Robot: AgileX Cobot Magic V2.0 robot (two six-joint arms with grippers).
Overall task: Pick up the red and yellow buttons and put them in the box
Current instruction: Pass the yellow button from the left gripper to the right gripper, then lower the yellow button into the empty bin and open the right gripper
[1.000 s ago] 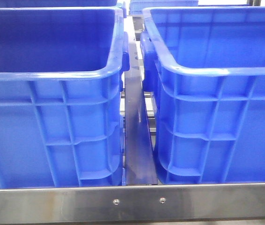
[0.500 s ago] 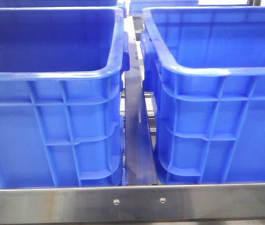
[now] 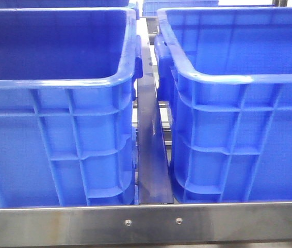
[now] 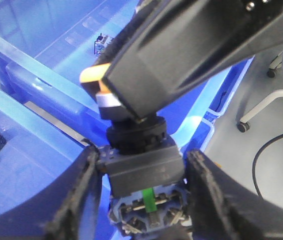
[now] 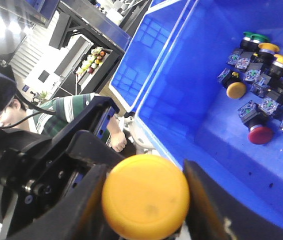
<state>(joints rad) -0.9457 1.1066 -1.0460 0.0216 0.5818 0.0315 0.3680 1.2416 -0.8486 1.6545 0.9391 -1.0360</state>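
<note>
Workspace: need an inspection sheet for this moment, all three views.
Surface: steel rail in front; two blue crates side by side, a gap between them.
Job's things: yellow button in right tool; yellow-capped button in left tool; red button and more yellow ones in a crate.
Clutter: green button among them.
Grippers: left tool shut on a button; right tool likewise. Neither shows in front view.
Cables: black cable on floor.
Surroundings: person in striped shirt; wheeled white frame.
</note>
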